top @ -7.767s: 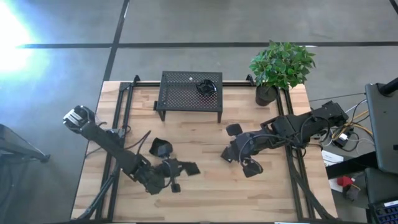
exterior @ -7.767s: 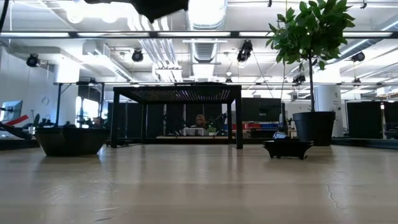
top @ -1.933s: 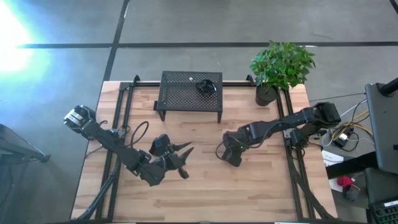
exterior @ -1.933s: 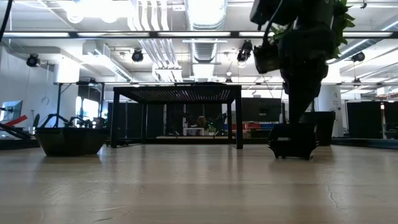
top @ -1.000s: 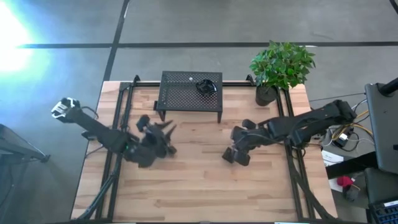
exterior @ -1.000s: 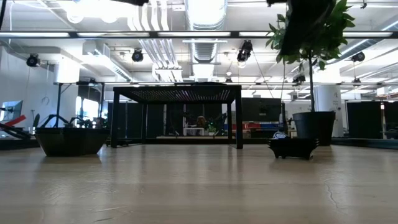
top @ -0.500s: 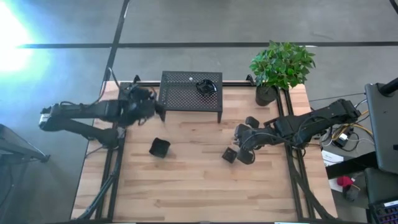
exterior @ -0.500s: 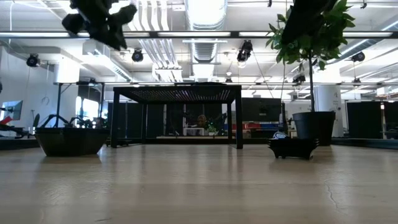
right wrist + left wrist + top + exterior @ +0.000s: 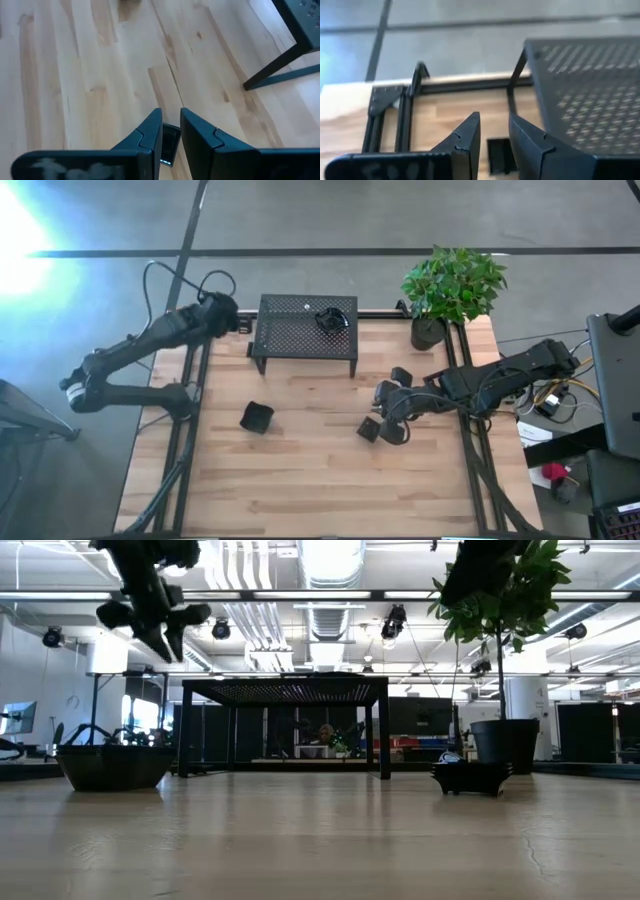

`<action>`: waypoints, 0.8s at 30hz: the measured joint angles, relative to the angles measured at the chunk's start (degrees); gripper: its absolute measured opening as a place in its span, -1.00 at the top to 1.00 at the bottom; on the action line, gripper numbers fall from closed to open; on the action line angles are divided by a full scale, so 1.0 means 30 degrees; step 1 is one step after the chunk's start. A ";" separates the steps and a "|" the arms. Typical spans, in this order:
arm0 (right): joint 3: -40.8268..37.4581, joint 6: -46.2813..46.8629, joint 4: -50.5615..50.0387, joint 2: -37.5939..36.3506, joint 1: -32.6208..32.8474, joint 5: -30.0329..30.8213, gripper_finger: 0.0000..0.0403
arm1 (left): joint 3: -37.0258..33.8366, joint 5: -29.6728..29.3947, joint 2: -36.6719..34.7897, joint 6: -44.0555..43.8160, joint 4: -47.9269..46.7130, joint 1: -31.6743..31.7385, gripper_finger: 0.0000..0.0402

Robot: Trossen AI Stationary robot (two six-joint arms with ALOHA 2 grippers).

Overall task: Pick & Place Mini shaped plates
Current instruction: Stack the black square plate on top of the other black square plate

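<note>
A light wooden table point(image 9: 320, 480) seen from above. Nearest, one black mini plate point(image 9: 256, 417) lies alone at centre-left. A second mini plate point(image 9: 368, 428) lies at centre-right, with the right gripper point(image 9: 388, 420) raised just beside it, probably placed to take or leave it. Whether this claw grips anything I cannot tell.

Farther back stands a black mesh stand point(image 9: 300, 335), with a third mini plate point(image 9: 330, 320) on its top. The left gripper point(image 9: 240, 323) hovers at the stand's left end, its fingers slightly open and empty. A potted plant point(image 9: 450, 285) crowds the far right corner.

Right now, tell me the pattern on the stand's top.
The black stand has rows of small punched holes; the left wrist view shows it best.
</note>
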 joint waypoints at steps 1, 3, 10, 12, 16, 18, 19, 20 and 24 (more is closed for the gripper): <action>0.0000 -0.0009 0.0093 0.0005 0.0000 0.0001 0.67 | 0.0000 0.0754 0.0094 0.0396 -0.0122 0.0720 0.52; 0.0000 -0.0176 0.0109 0.0005 0.0000 -0.0009 0.68 | 0.0000 0.2149 0.0286 0.1452 -0.0465 0.2033 0.52; -0.0022 -0.0350 0.0255 0.0100 0.0000 -0.0009 0.67 | -0.0070 0.5683 0.1208 0.3791 -0.1439 0.3983 0.52; -0.0022 -0.0389 0.0269 0.0100 0.0000 -0.0009 0.68 | -0.0311 0.5768 0.1538 0.3893 -0.1405 0.3988 0.52; -0.0022 -0.0503 0.0478 0.0129 0.0000 -0.0009 0.70 | -0.1034 0.6111 0.2267 0.4209 -0.1248 0.4340 0.52; -0.0022 -0.0510 0.0547 0.0177 0.0000 -0.0024 0.70 | -0.1394 0.7016 0.2513 0.5988 -0.0929 0.4715 0.52; -0.0022 -0.0509 0.0534 0.0195 0.0000 -0.0031 0.70 | -0.1529 0.7526 0.2611 0.7195 -0.0874 0.4875 0.52; -0.0022 -0.0505 0.0547 0.0195 0.0000 -0.0031 0.70 | -0.1641 0.8047 0.2732 0.8271 -0.0904 0.4937 0.52; -0.0022 -0.1022 0.0649 0.0195 0.0000 -0.0039 0.68 | -0.2183 0.8919 0.3144 1.1800 -0.0724 0.4916 0.52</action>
